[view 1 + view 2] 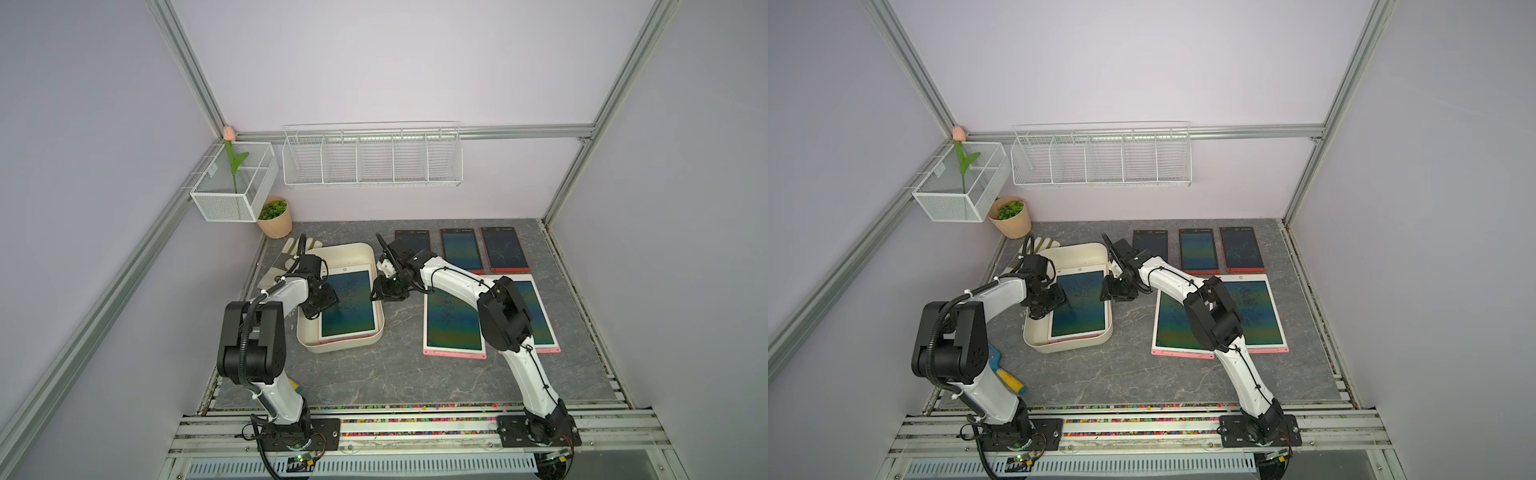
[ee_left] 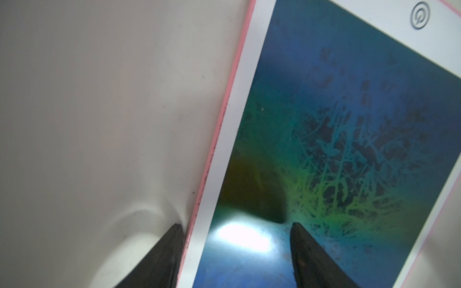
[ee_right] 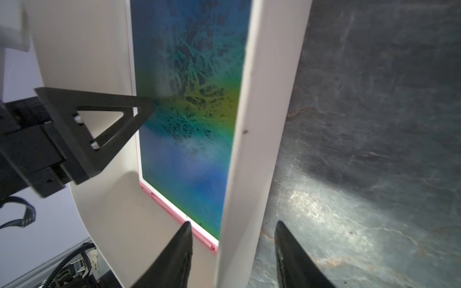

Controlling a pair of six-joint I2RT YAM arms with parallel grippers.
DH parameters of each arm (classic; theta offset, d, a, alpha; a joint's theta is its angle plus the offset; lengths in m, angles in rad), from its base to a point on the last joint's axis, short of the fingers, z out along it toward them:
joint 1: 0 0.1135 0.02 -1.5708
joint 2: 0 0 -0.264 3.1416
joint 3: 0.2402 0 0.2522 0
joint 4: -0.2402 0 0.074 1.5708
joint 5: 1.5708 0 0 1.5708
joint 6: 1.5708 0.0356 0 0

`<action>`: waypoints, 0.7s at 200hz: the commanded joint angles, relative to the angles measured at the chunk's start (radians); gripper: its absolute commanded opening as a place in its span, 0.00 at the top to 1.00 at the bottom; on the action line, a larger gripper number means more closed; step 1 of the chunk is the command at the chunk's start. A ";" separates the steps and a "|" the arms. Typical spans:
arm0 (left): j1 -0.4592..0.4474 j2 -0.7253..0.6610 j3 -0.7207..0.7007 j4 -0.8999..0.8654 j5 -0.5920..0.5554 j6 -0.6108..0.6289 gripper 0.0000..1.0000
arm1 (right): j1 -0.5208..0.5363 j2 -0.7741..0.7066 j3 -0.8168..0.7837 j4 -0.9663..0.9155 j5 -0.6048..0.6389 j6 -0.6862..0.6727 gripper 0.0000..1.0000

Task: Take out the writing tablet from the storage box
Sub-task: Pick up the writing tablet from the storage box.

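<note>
Left fingers [image 1: 322,301] stand apart down in the box [image 1: 351,252], one tip at its floor, one over the screen, astride the long left edge of the tablet [image 1: 353,307], which lies flat inside. Right fingers [image 1: 384,291], also apart, straddle the box's right wall with gaps either side. Box sits toward the desk's [image 1: 374,374] far left corner; other tablets [image 1: 453,320] lie toward its right edge

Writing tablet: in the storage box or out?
In. The writing tablet lies inside the storage box, its walls around it in both top views.
</note>
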 commanded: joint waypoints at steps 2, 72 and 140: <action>-0.001 0.037 -0.027 0.018 0.088 0.017 0.32 | 0.009 0.024 0.031 0.005 -0.026 0.025 0.48; -0.001 -0.036 -0.090 0.133 0.297 0.023 0.32 | 0.010 0.065 0.051 0.034 -0.052 0.065 0.52; 0.009 -0.127 -0.125 0.171 0.374 0.035 0.33 | 0.005 0.071 0.032 0.098 -0.105 0.107 0.53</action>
